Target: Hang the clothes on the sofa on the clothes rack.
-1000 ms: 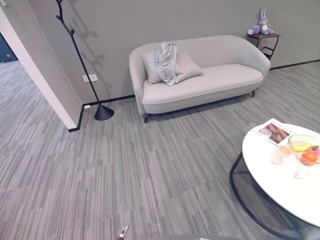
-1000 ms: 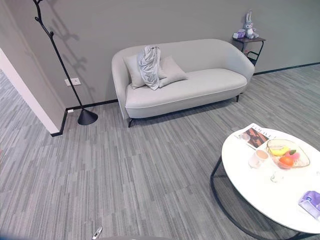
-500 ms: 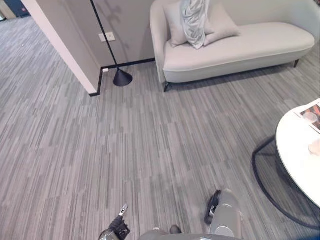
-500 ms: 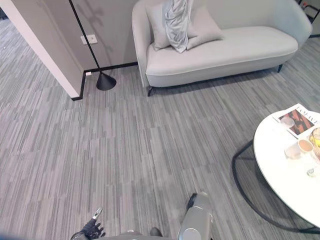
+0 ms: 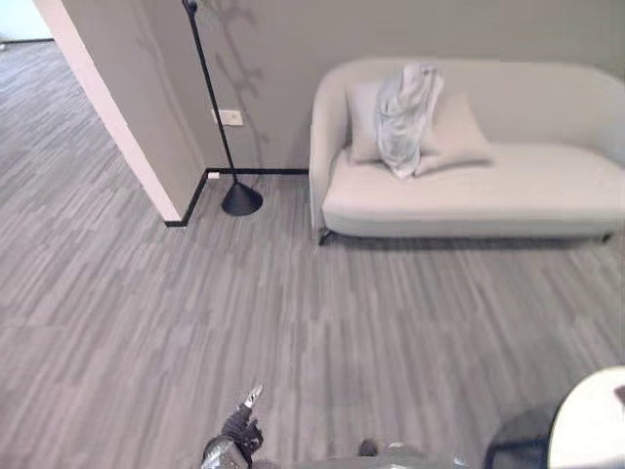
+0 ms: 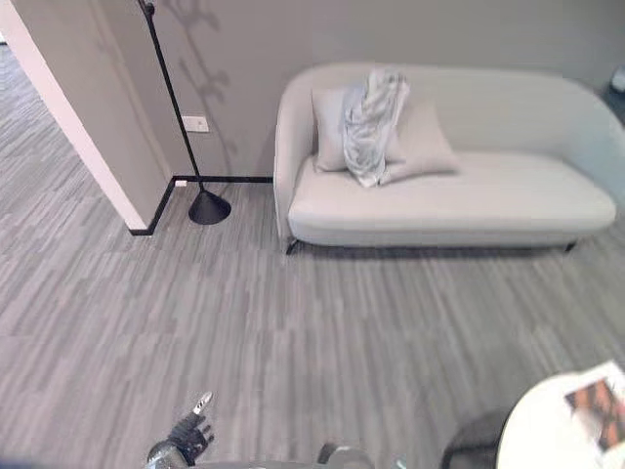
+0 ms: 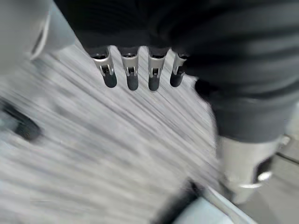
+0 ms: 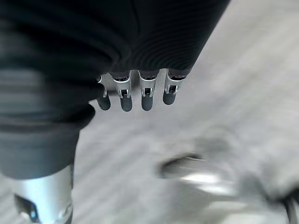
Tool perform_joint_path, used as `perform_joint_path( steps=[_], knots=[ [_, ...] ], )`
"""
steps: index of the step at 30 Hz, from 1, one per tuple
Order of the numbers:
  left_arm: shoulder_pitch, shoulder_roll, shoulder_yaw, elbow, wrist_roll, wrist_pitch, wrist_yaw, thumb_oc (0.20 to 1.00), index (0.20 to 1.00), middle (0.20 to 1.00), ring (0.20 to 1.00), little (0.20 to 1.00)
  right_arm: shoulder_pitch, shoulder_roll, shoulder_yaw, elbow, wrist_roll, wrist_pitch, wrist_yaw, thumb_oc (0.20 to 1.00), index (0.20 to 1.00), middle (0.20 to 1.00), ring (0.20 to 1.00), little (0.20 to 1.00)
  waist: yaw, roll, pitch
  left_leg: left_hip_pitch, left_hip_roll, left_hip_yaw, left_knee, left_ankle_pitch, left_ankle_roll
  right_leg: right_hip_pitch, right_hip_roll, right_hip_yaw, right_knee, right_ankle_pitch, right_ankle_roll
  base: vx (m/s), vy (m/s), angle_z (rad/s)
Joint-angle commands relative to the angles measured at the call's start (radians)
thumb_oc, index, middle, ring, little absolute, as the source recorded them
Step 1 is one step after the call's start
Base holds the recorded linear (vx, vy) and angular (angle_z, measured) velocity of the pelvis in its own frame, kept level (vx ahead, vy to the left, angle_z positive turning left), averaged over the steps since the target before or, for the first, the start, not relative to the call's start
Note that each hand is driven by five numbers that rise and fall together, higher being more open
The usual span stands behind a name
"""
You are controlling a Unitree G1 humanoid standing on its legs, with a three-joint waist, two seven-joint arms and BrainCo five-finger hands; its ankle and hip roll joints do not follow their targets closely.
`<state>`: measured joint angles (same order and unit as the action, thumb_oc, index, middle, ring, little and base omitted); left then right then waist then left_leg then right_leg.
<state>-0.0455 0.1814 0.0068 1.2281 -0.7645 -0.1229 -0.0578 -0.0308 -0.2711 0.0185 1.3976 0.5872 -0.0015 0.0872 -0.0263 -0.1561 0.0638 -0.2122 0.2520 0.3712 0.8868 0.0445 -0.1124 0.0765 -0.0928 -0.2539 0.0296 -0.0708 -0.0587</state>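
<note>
Clothes on the sofa
The grey clothes (image 5: pixel 408 119) lie on the far sofa (image 5: pixel 488 186), the rack (image 5: pixel 220 117) stands left; both hands, left (image 7: pixel 140 70) and right (image 8: pixel 140 88), hang loose, holding nothing.

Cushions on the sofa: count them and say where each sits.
2. One cushion leans against the backrest at the sofa's left end; the other cushion is just right of it. The draped clothes partly cover both, possibly hiding more.

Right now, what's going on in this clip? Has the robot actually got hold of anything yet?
Nothing is in hand yet. The grey garment lies draped over the cushions at the left end of the sofa, untouched. The black clothes rack stands bare by the wall, left of the sofa. The robot stands across the carpet from both. Its left hand and right hand hang open over the floor, holding nothing. A white round table shows at its right.
</note>
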Motion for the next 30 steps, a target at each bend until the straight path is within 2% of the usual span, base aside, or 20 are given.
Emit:
perform_joint_path(
  steps=[1, 2, 3, 5, 8, 11, 12, 13, 15, 17, 18, 19, 20, 23, 24, 25, 26, 27, 29, 30],
  knots=[
    [-0.010, -0.025, 0.051, 0.115, 0.004, -0.013, 0.020, 1.000, 1.000, 1.000, 1.000, 1.000, 0.020, -0.041, 0.047, -0.002, -0.012, -0.024, -0.004, 1.000, 1.000, 1.000, 1.000, 1.000, 0.002, 0.096, 0.039, 0.090, -0.057, 0.033, -0.396, 0.085, -0.005, -0.019, -0.049, -0.014, -0.073, 0.102, 0.110, 0.32, -0.093, -0.38],
    [-0.001, -0.021, 0.068, 0.133, 0.009, -0.007, 0.024, 1.000, 1.000, 1.000, 1.000, 1.000, 0.021, -0.036, 0.047, -0.013, -0.002, -0.026, -0.003, 1.000, 1.000, 1.000, 1.000, 1.000, 0.010, 0.100, 0.033, 0.065, -0.080, 0.026, -0.506, 0.091, 0.002, 0.008, -0.041, -0.012, -0.081, 0.097, 0.118, 0.60, -0.069, -0.56],
    [0.014, -0.011, 0.102, 0.169, 0.018, -0.001, 0.025, 1.000, 1.000, 1.000, 1.000, 1.000, 0.019, -0.027, 0.054, -0.009, 0.005, -0.029, -0.002, 1.000, 1.000, 1.000, 1.000, 1.000, 0.034, 0.125, 0.029, 0.048, -0.128, -0.024, -0.804, 0.142, 0.004, 0.072, -0.004, 0.002, -0.104, 0.077, 0.130, 0.61, -0.064, -0.49],
    [0.023, -0.004, 0.125, 0.200, 0.028, 0.000, 0.029, 1.000, 1.000, 1.000, 1.000, 1.000, 0.014, -0.013, 0.074, 0.004, -0.017, -0.027, -0.007, 1.000, 1.000, 1.000, 1.000, 1.000, 0.059, 0.131, 0.034, 0.019, -0.120, -0.056, -0.960, 0.194, -0.008, 0.126, 0.016, 0.007, -0.117, 0.048, 0.130, 0.48, -0.102, -0.75],
    [0.053, 0.013, 0.170, 0.240, 0.013, 0.010, 0.032, 1.000, 1.000, 1.000, 1.000, 1.000, 0.007, 0.019, 0.116, -0.009, -0.051, -0.022, -0.009, 1.000, 1.000, 1.000, 1.000, 1.000, 0.087, 0.135, 0.017, 0.003, -0.089, -0.030, -0.974, 0.186, -0.001, 0.186, 0.057, 0.035, -0.083, -0.018, 0.119, 0.55, -0.198, -0.58],
    [0.088, 0.029, 0.218, 0.264, 0.016, 0.013, 0.045, 1.000, 1.000, 1.000, 1.000, 1.000, 0.012, 0.058, 0.148, -0.001, -0.121, -0.017, -0.004, 1.000, 1.000, 1.000, 1.000, 1.000, 0.132, 0.113, -0.020, 0.047, -0.112, 0.024, -0.915, 0.191, 0.028, 0.235, 0.055, 0.035, 0.031, -0.063, 0.127, 0.73, -0.152, -0.22],
    [0.095, 0.024, 0.221, 0.263, 0.013, 0.018, 0.048, 1.000, 1.000, 1.000, 1.000, 1.000, 0.007, 0.064, 0.165, 0.005, -0.157, -0.015, -0.005, 1.000, 1.000, 1.000, 1.000, 1.000, 0.143, 0.097, -0.032, 0.067, -0.140, 0.030, -0.905, 0.159, 0.035, 0.223, 0.021, 0.009, 0.105, -0.033, 0.167, 0.45, -0.041, -0.17],
    [0.096, 0.025, 0.221, 0.262, 0.013, 0.018, 0.049, 1.000, 1.000, 1.000, 1.000, 1.000, 0.007, 0.065, 0.165, 0.005, -0.158, -0.015, -0.005, 1.000, 1.000, 1.000, 1.000, 1.000, 0.143, 0.094, -0.033, 0.068, -0.143, 0.032, -0.904, 0.157, 0.036, 0.222, 0.017, 0.009, 0.109, -0.036, 0.170, 0.34, -0.009, -0.28],
    [0.075, 0.023, 0.211, 0.236, 0.015, 0.020, 0.051, 1.000, 1.000, 1.000, 1.000, 1.000, 0.010, 0.075, 0.198, -0.040, -0.223, -0.018, -0.016, 1.000, 1.000, 1.000, 1.000, 1.000, 0.140, 0.084, -0.019, 0.106, -0.179, 0.065, -0.888, 0.112, 0.086, 0.129, -0.068, -0.030, 0.378, 0.081, 0.256, 0.30, 0.007, -0.37],
    [0.048, 0.022, 0.151, 0.175, 0.038, 0.010, 0.058, 1.000, 1.000, 1.000, 1.000, 1.000, -0.006, 0.065, 0.218, -0.108, -0.290, -0.024, -0.063, 1.000, 1.000, 1.000, 1.000, 1.000, 0.111, 0.096, -0.004, 0.166, -0.207, 0.074, -0.881, 0.057, 0.128, -0.001, -0.172, -0.091, 0.625, 0.219, 0.291, 0.40, -0.041, -0.14],
    [0.034, 0.020, 0.137, 0.146, 0.032, 0.006, 0.070, 1.000, 1.000, 1.000, 1.000, 1.000, -0.014, 0.060, 0.216, -0.143, -0.306, -0.025, -0.085, 1.000, 1.000, 1.000, 1.000, 1.000, 0.099, 0.108, 0.008, 0.198, -0.209, 0.075, -0.893, 0.043, 0.133, -0.042, -0.217, -0.127, 0.651, 0.198, 0.288, 0.42, -0.166, 0.18],
    [0.015, 0.006, 0.111, 0.070, 0.009, -0.004, 0.093, 1.000, 1.000, 1.000, 1.000, 1.000, -0.021, 0.040, 0.204, -0.216, -0.334, -0.021, -0.140, 1.000, 1.000, 1.000, 1.000, 1.000, 0.079, 0.130, 0.024, 0.247, -0.204, 0.059, -0.920, 0.032, 0.122, -0.087, -0.276, -0.191, 0.584, 0.123, 0.250, 0.27, -0.229, 0.19],
    [0.009, 0.000, 0.088, 0.022, 0.011, -0.009, 0.097, 1.000, 1.000, 1.000, 1.000, 1.000, -0.024, 0.020, 0.192, -0.265, -0.359, -0.021, -0.176, 1.000, 1.000, 1.000, 1.000, 1.000, 0.071, 0.140, 0.028, 0.255, -0.196, 0.052, -0.929, 0.027, 0.111, -0.102, -0.297, -0.205, 0.497, 0.099, 0.234, 0.26, -0.352, 0.19],
    [0.014, -0.009, 0.092, -0.070, 0.001, -0.010, 0.120, 1.000, 1.000, 1.000, 1.000, 1.000, 0.004, -0.037, 0.135, -0.499, -0.489, 0.010, -0.252, 1.000, 1.000, 1.000, 1.000, 1.000, 0.062, 0.150, 0.024, 0.258, -0.162, 0.022, -0.931, 0.018, 0.069, -0.078, -0.379, -0.208, 0.222, 0.189, 0.258, 0.13, -0.336, 0.23],
    [0.016, -0.011, 0.091, -0.072, 0.002, -0.009, 0.122, 1.000, 1.000, 1.000, 1.000, 1.000, 0.011, -0.038, 0.132, -0.509, -0.492, 0.017, -0.253, 1.000, 1.000, 1.000, 1.000, 1.000, 0.062, 0.153, 0.024, 0.259, -0.160, 0.021, -0.929, 0.016, 0.069, -0.070, -0.375, -0.212, 0.210, 0.197, 0.259, 0.10, -0.305, 0.55],
    [0.023, -0.012, 0.099, -0.084, 0.006, -0.004, 0.122, 1.000, 1.000, 1.000, 1.000, 1.000, 0.033, -0.060, 0.104, -0.588, -0.544, 0.037, -0.265, 1.000, 1.000, 1.000, 1.000, 1.000, 0.059, 0.151, 0.018, 0.253, -0.148, 0.009, -0.921, 0.007, 0.056, -0.062, -0.418, -0.208, 0.134, 0.261, 0.280, 0.11, -0.518, 0.48],
    [0.031, -0.013, 0.114, -0.091, 0.011, -0.001, 0.125, 1.000, 1.000, 1.000, 1.000, 1.000, 0.064, -0.097, 0.061, -0.693, -0.643, 0.080, -0.291, 1.000, 1.000, 1.000, 1.000, 1.000, 0.056, 0.140, 0.012, 0.228, -0.119, -0.009, -0.879, 0.000, 0.038, -0.044, -0.495, -0.177, 0.017, 0.381, 0.295, 0.14, -0.740, 0.37],
    [0.033, -0.010, 0.123, -0.086, 0.014, 0.001, 0.133, 1.000, 1.000, 1.000, 1.000, 1.000, 0.072, -0.106, 0.045, -0.740, -0.679, 0.094, -0.300, 1.000, 1.000, 1.000, 1.000, 1.000, 0.052, 0.132, 0.013, 0.214, -0.096, -0.027, -0.851, -0.003, 0.021, -0.039, -0.520, -0.123, -0.001, 0.430, 0.303, 0.11, -0.750, 0.42],
    [0.039, -0.003, 0.140, -0.077, 0.012, -0.002, 0.144, 1.000, 1.000, 1.000, 1.000, 1.000, 0.097, -0.120, 0.029, -0.806, -0.750, 0.115, -0.305, 1.000, 1.000, 1.000, 1.000, 1.000, 0.052, 0.110, 0.009, 0.193, -0.046, -0.051, -0.800, -0.006, -0.009, -0.032, -0.525, -0.011, 0.007, 0.488, 0.311, 0.08, -0.706, 0.50],
    [0.055, 0.002, 0.155, -0.085, 0.009, -0.005, 0.156, 1.000, 1.000, 1.000, 1.000, 1.000, 0.107, -0.127, 0.026, -0.854, -0.799, 0.124, -0.301, 1.000, 1.000, 1.000, 1.000, 1.000, 0.061, 0.093, 0.000, 0.190, -0.002, -0.067, -0.776, -0.006, -0.031, -0.027, -0.498, 0.062, 0.010, 0.465, 0.319, 0.07, -0.953, 0.40]
  ],
)
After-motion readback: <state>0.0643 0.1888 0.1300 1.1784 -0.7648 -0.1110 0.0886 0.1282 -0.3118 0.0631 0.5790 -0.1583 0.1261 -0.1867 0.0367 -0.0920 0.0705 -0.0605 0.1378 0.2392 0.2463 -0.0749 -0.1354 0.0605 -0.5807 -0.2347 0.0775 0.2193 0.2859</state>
